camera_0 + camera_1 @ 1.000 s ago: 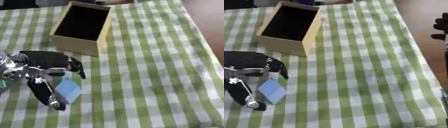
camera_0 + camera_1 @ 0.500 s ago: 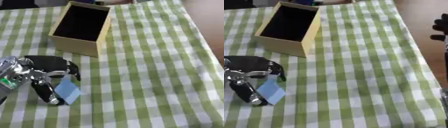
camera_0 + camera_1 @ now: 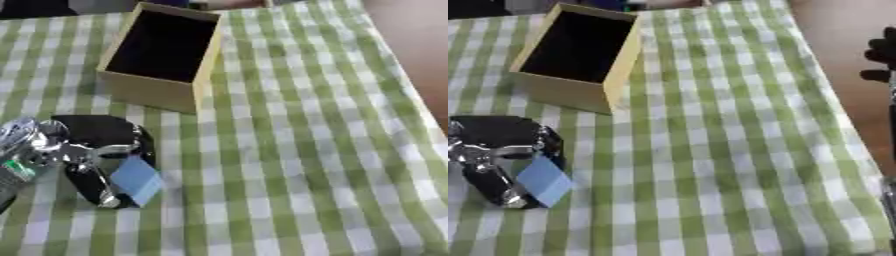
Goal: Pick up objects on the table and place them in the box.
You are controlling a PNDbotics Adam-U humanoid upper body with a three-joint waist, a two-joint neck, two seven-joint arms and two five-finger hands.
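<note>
Light-blue block is sitting pinched between the curled fingers and thumb of my left hand (image 3: 92, 150), low over the green-and-white checked tablecloth (image 3: 297, 150). Open tan cardboard box (image 3: 162, 55) is standing beyond it. My right hand (image 3: 881, 55) is showing only partly at the right edge; fingers apparently extended.

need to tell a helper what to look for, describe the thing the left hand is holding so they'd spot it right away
Start at the open yellow box at the far left of the green-and-white checked tablecloth, then come toward the near left corner. There the robot's black and silver left hand pinches a small light-blue block. It is the only blue thing on the cloth.
</note>
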